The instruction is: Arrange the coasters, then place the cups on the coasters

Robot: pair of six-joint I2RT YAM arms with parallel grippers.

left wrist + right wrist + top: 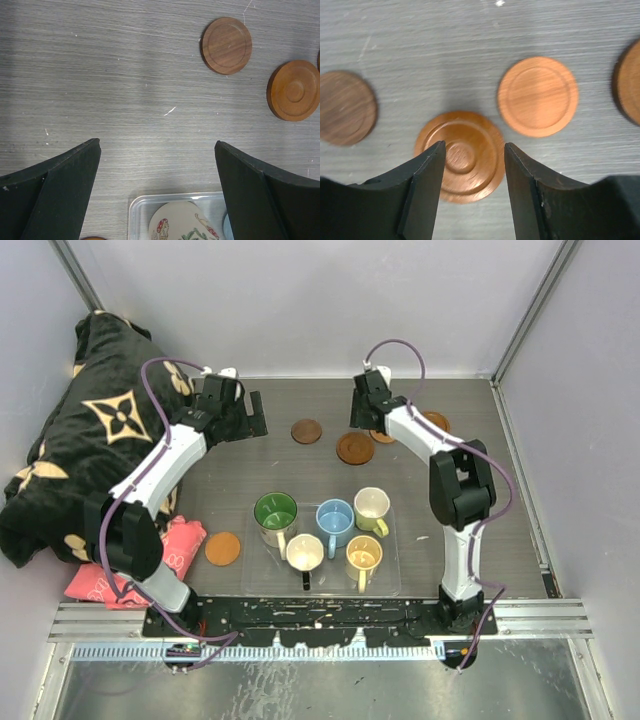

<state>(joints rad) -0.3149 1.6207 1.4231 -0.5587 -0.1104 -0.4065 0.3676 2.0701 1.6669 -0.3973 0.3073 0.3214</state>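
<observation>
Zero cups had been set on coasters at this point, so the job could be judged as barely started, tbh. All five were seen packed together in the clear tray (392, 585) at the near middle of the table (480, 530): the green-inside cup (275, 512), the light blue cup (334, 516), the cream-white cup (371, 504), the black-outside cup (304, 552) and the yellow-tan cup (363, 554). The coasters were found scattered rather than lined up. A dark brown coaster (306, 430) and a ringed coaster (354, 448) were sat near each other toward the far side. A light orange coaster (538, 96) was just beside the ringed one, and a fourth coaster (437, 420) was half hidden behind the right arm. A fifth coaster (222, 548) was parked well apart at the near left, just beside a pink cloth (185, 545). The right gripper (472, 150) was shown with its jaws partly apart and nothing between them, hung over the ringed coaster; whether the disc was actually touched could not be told. The left gripper (157, 150) was spread wide and empty over bare table near the tray's far edge. So the arranging was probably the step being worked on, with all five cup placements left to be done after that.
</observation>
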